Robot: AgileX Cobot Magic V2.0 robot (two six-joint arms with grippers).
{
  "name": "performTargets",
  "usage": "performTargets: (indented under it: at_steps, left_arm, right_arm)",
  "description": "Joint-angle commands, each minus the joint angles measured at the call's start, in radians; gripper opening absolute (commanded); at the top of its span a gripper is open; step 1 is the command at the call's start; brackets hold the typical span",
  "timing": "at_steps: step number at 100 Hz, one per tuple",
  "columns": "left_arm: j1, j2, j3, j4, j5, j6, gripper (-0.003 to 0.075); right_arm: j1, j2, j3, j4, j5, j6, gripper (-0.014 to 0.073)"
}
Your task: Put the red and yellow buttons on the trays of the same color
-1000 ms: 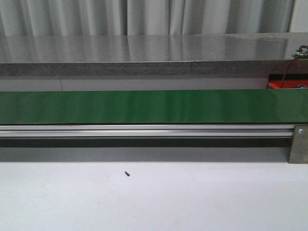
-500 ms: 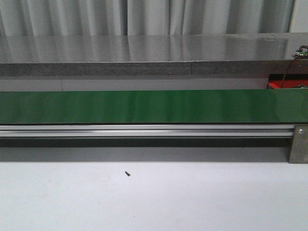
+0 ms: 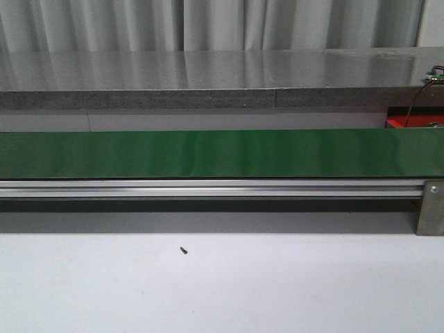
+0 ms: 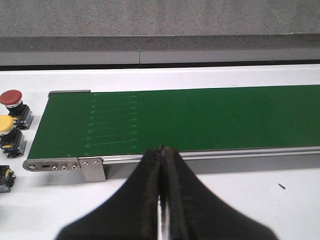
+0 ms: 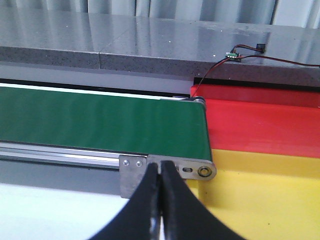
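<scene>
In the front view, the green conveyor belt (image 3: 222,153) lay bare and no arm showed. In the left wrist view, the left gripper (image 4: 163,155) was closed and empty; the red button (image 4: 11,97) and yellow button (image 4: 6,125) waited at nine o'clock, beside the belt end. In the right wrist view, the right gripper (image 5: 160,167) was closed, with the red tray (image 5: 260,120) and yellow tray (image 5: 260,195) at three o'clock. I judged that nothing had started; the left gripper must open first.

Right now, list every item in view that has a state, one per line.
Left gripper: jaws shut, holding nothing.
Right gripper: jaws shut, holding nothing.
Red button: upright off the belt's end, not yet moved.
Yellow button: upright beside the red one, not yet moved.
Green belt: bare.
Red tray: nothing on its visible part.
Yellow tray: nothing on its visible part.
</scene>
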Motion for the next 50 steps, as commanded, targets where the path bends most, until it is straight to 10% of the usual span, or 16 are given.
performTargets:
  at_steps: [1,27,50]
  left_arm:
    - [-0.006,0.016,-0.032,-0.025,-0.066,-0.008,-0.0020]
    - [-0.006,0.016,-0.032,-0.026,-0.028,-0.008,0.0015]
    - [-0.006,0.016,-0.032,-0.016,0.013,-0.008,0.0502]
  right_arm:
    - [-0.006,-0.013,-0.019,-0.008,-0.085,0.001,-0.0069]
    - [-0.006,-0.013,-0.019,-0.008,-0.085,0.001,-0.0069]
    - [-0.006,-0.013,-0.019,-0.008,-0.085,0.001,-0.0069]
